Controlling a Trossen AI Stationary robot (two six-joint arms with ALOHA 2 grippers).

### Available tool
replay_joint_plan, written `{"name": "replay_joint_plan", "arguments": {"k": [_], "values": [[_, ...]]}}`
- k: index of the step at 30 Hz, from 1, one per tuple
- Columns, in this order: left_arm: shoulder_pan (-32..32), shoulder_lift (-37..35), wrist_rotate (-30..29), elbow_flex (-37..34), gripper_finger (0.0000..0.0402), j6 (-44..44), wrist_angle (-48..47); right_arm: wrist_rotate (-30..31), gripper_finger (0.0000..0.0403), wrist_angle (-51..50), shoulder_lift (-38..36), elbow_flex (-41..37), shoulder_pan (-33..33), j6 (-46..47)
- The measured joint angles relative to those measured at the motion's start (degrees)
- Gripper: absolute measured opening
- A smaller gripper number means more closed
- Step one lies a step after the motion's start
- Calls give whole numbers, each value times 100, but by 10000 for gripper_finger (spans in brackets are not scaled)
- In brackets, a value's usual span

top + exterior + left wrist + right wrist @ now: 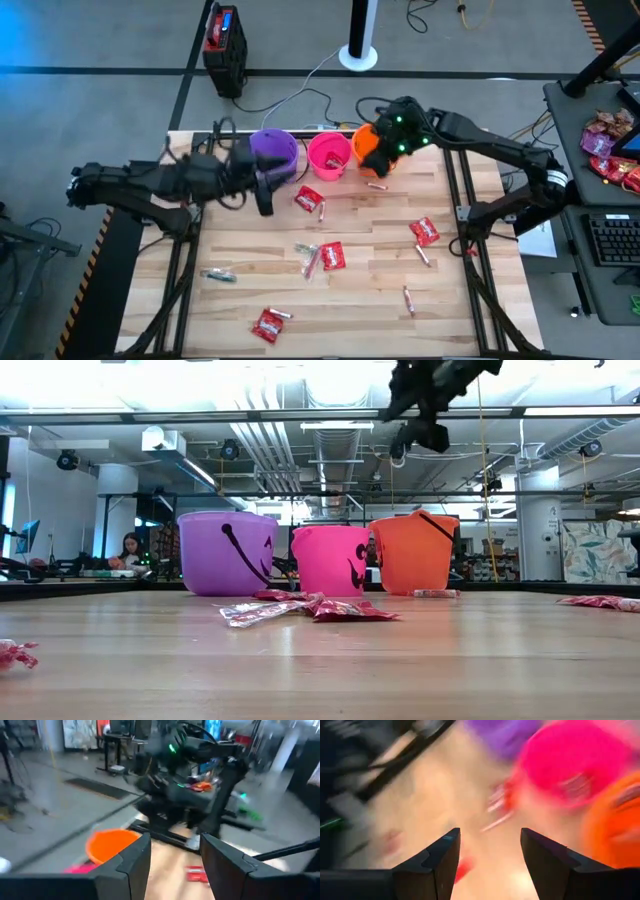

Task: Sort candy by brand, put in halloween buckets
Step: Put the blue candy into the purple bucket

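Wooden plank table with a pale, visible grain. Three round smooth plastic buckets sit in a row along the far edge: purple bucket, pink bucket, orange bucket, with thin black handles on the purple and orange ones and black jack-o'-lantern face marks on the purple and pink ones in the low view. Candy is scattered across the table: crinkly red squarish packets near the middle, near the front edge, towards the right edge and just in front of the pink bucket. A thin pink-white stick lies front-right, another just in front of the orange bucket, and a thin greenish stick lies towards the left edge. Left gripper is just in front of the purple bucket, fingers apart with nothing between them. Right gripper hangs over the orange bucket at the far edge, raised well above it in the low view; its fingers are apart, apparently empty, though the wrist view is badly blurred. A heap of red and pink wrappers rests on a side desk right of the table.
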Motion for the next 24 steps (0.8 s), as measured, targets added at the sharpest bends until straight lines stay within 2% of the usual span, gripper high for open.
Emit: {"name": "replay_joint_plan", "arguments": {"k": [1, 3, 6, 8, 10, 15, 18, 24], "values": [[204, 37, 217, 223, 154, 146, -352, -257, 194, -310, 2, -2, 7, 218], [743, 130, 791, 686, 153, 202, -1508, -263, 186, -1292, 58, -1, -2, 702], [1588, 392, 1550, 1334, 146, -131, -3864, 340, 173, -2690, 185, 0, -11, 989], [2008, 652, 1682, 1631, 137, -254, -5245, 711, 165, -3439, 180, -4, 59, 1328], [2272, 901, 1684, 1775, 127, -188, -6017, 1001, 159, -3816, 159, -4, 113, 1570], [2932, 1184, 1730, 1643, 114, 246, -6145, 1219, 149, -3618, 162, -37, 32, 1785], [3453, 1237, 1716, 1486, 114, 330, -5912, 1387, 144, -3291, 166, -98, -89, 2036], [4246, 1164, 1712, 1209, 114, 667, -5617, 1597, 133, -3292, 166, -154, -151, 2379]]}}
